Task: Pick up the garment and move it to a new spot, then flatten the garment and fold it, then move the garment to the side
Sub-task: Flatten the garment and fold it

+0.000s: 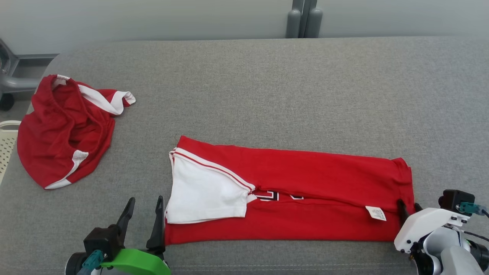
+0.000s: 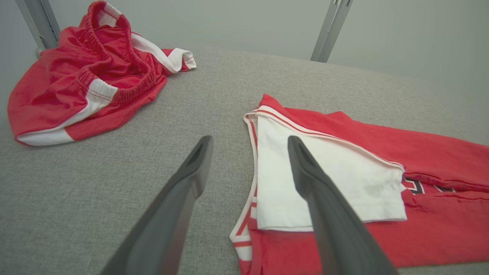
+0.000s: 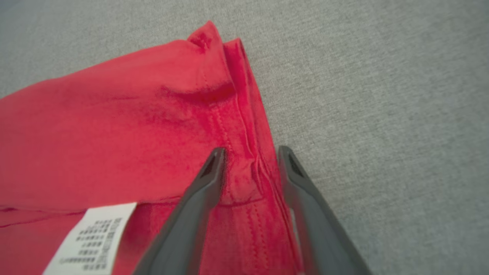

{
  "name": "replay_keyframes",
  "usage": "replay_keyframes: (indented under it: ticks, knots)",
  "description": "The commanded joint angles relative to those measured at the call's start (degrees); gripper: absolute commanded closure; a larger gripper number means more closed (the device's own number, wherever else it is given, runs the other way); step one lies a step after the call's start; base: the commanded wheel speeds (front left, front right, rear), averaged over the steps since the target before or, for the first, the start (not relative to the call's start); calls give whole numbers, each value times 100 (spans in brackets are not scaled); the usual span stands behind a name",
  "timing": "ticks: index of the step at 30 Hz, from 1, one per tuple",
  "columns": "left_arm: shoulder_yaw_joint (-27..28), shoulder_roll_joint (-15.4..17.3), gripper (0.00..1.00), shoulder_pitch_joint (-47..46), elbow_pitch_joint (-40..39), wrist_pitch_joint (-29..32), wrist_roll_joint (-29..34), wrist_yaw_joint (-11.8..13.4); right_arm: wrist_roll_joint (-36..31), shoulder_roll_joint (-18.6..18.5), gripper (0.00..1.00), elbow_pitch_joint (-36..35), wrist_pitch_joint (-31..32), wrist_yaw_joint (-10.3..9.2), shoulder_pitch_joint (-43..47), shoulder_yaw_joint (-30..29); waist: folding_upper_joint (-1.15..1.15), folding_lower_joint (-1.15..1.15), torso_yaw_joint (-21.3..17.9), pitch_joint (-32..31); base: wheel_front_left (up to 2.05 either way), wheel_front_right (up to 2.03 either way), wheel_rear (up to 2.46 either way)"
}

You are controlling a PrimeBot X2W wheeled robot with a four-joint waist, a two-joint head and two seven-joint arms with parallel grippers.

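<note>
a: where's the garment (image 1: 305,172)?

b: on the grey table (image 1: 267,84), near its front edge. it's a red shirt folded into one long band, lying flat and running left to right. a white sleeve (image 1: 202,191) is laid over its left end, and a small white label (image 1: 376,213) shows near its right end.

a: and the left tool (image 1: 146,200)?

b: released, fingers wide apart, holding nothing. in the left wrist view the left tool (image 2: 249,141) sits over the shirt's left edge, one finger above bare table and the other above the white sleeve (image 2: 336,179).

a: the right tool (image 1: 408,206)?

b: at the shirt's right end. in the right wrist view the right tool (image 3: 252,152) has its two fingers either side of the stitched hem of the garment (image 3: 114,114), with a wrinkle of cloth between them. there's a gap, and i cannot tell whether they pinch the cloth.

a: anything else?

b: red shorts (image 1: 61,130) with white trim lie crumpled at the table's far left, well apart from the shirt. a pale basket (image 1: 5,141) shows at the left edge.
</note>
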Motion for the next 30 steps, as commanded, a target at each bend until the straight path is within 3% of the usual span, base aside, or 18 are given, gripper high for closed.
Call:
replay_keyframes:
  ticks: [1,5,16,30]
  knots:
    - [-4,53,0,-95,23,-24,-61,8,5,2,55,102,25,0,-44,5,0,0,6,11,0,0,0]
    - [-13,67,0,-113,37,-24,-59,11,-16,-6,100,222,-6,-5,-127,-48,0,0,14,19,0,0,0]
    - [1,89,0,-45,63,-35,-109,15,-257,-27,100,49,-176,-6,-320,-750,0,0,-40,-53,0,0,0]
    - [-47,66,0,17,129,-41,-100,-41,-997,-14,100,-1222,359,-5,-337,-2041,0,0,-67,-162,0,0,0]
